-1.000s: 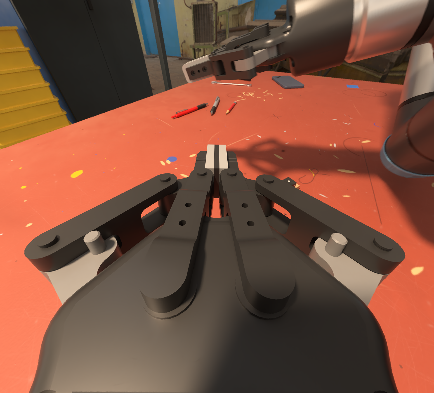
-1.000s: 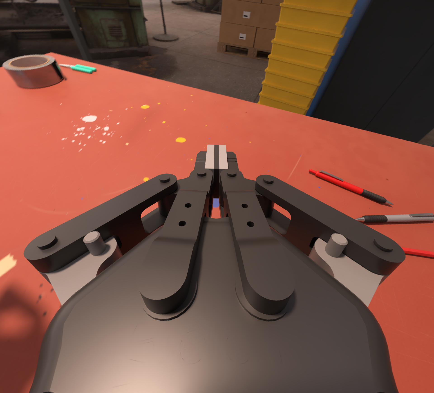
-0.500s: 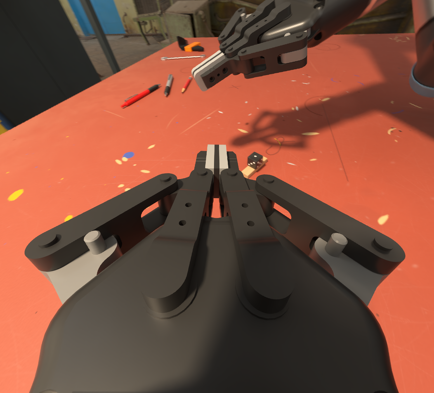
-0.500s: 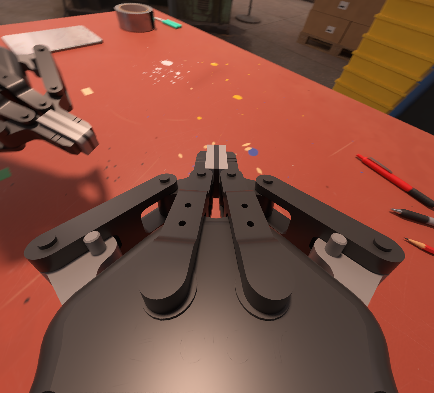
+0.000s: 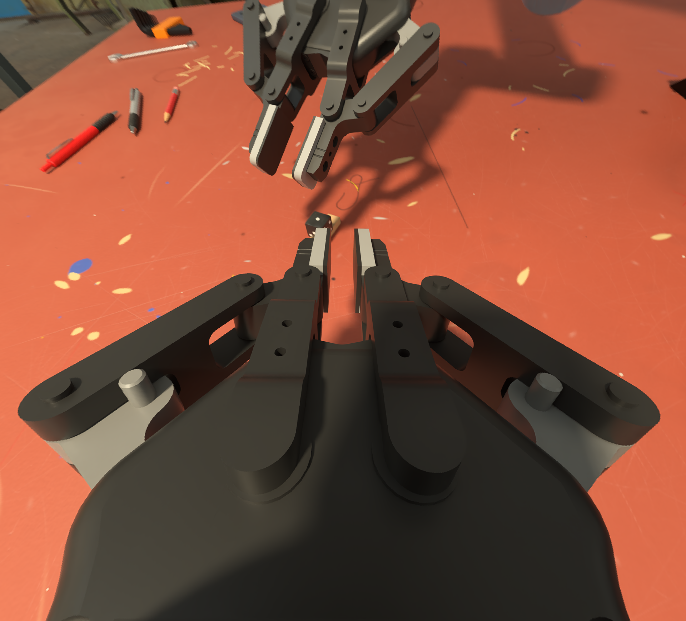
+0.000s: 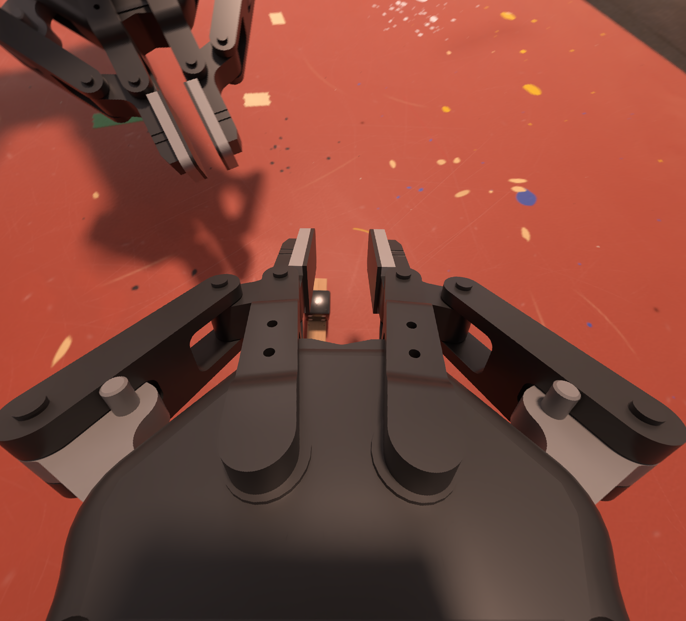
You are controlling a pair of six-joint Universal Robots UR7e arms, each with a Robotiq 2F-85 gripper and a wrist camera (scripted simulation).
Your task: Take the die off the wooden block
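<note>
The die point(image 5: 318, 221), black with white pips, is seen resting on the wooden block point(image 5: 334, 222), a small pale piece lying flat on the red table point(image 5: 519, 176). In the left wrist view the pair sits just beyond the tip of the left gripper point(image 5: 340, 237), at about 11 o'clock from it, partly hidden by the left-hand finger. The left gripper's jaws are spread slightly, with nothing held between them. The right gripper point(image 5: 287, 172) is seen hanging above the table at 12 o'clock, its jaws likewise parted and empty.

In the right wrist view the die point(image 6: 320, 301) and block point(image 6: 318, 332) are framed between the fingers of the right gripper point(image 6: 341, 235), close against the left-hand finger. Whether contact is made cannot be told. The left gripper point(image 6: 206, 167) is shown at 10 o'clock.

A red pen point(image 5: 76, 141), a marker point(image 5: 133, 111), a pencil point(image 5: 170, 104) and a wrench point(image 5: 152, 50) are laid well apart at 10 to 11 o'clock.
</note>
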